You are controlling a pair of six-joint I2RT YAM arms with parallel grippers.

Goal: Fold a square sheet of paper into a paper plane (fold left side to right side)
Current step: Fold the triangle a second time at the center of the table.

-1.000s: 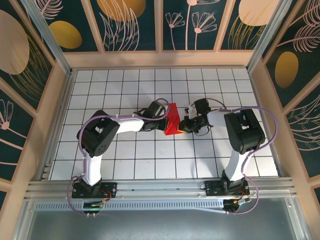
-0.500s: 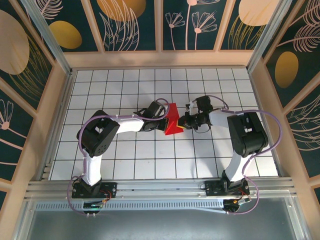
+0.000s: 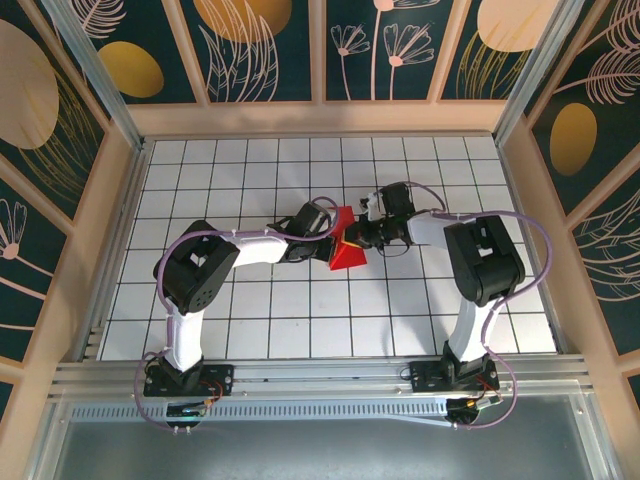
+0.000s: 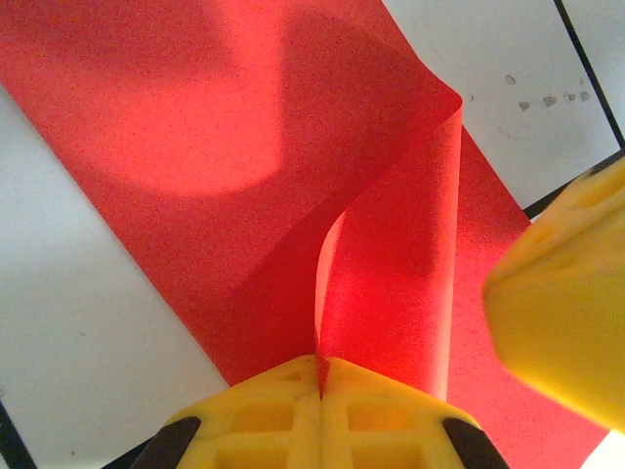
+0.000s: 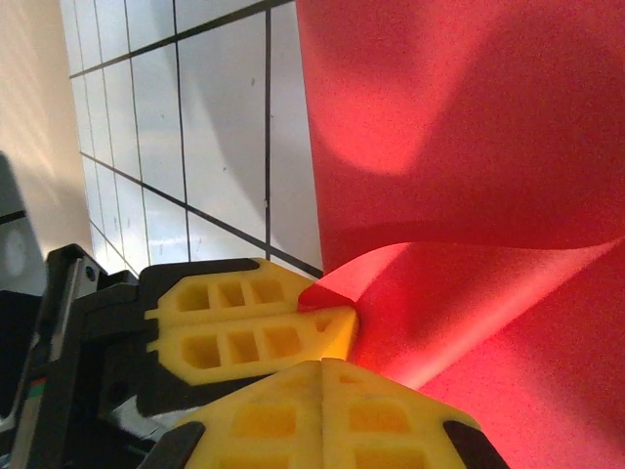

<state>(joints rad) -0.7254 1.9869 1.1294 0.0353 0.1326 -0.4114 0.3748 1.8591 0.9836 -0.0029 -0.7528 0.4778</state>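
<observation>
The square sheet of paper (image 3: 347, 256) is bright red and lies on the white grid table near the middle, with one flap curled up off the flat part (image 4: 195, 147). My left gripper (image 3: 335, 231) is shut on that flap's corner; the red edge is pinched in the seam of the left gripper (image 4: 320, 369). My right gripper (image 3: 362, 236) is shut, and the closed tips of the right gripper (image 5: 322, 366) hover above the curled paper (image 5: 469, 127), right beside the left gripper (image 5: 337, 313). One of the right gripper's fingers (image 4: 562, 322) shows at the side. A paper plane is out of view.
The white grid table (image 3: 250, 170) is walled by a wooden frame (image 3: 320, 118) at the back and sides. Both arm bases sit on the metal rail (image 3: 320, 378) at the near edge. Purple cables loop off each arm.
My right gripper has moved away from me and slightly left, rising over the sheet's right side. The raised flap has curled further over. The left arm has held still.
</observation>
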